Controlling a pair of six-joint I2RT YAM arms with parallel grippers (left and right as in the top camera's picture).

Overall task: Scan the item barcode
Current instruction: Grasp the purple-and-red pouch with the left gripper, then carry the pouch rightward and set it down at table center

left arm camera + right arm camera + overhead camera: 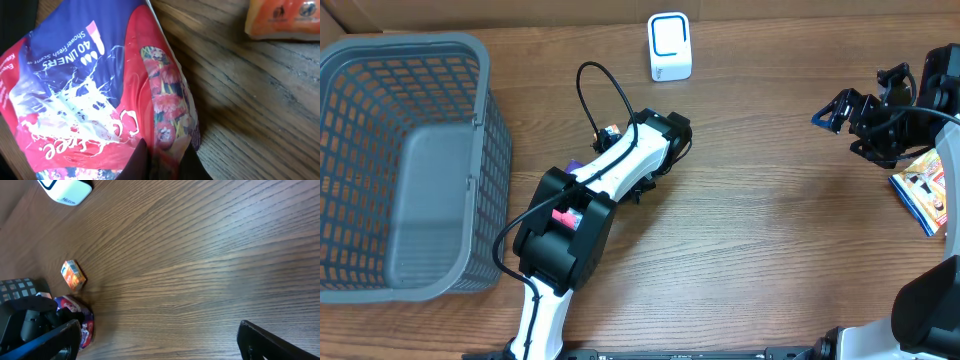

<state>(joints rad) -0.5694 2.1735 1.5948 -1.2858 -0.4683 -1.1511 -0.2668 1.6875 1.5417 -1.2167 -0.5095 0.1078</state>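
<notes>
On my left wrist cam the left gripper (163,161) is pinching the bottom edge of the red-and-blue liner pack (100,85), with the print upside down to me. A small orange packet (282,20) sits apart from it on the wooden table (260,110), top right.

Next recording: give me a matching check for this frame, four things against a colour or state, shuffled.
Things:
1 basket
2 scanner
3 liner pack
4 right gripper

Colour or state:
A open, holding nothing
B white
C grey
D pinched at its edge by the left gripper

Pairs: 1-C, 2-B, 3-D, 4-A
</notes>
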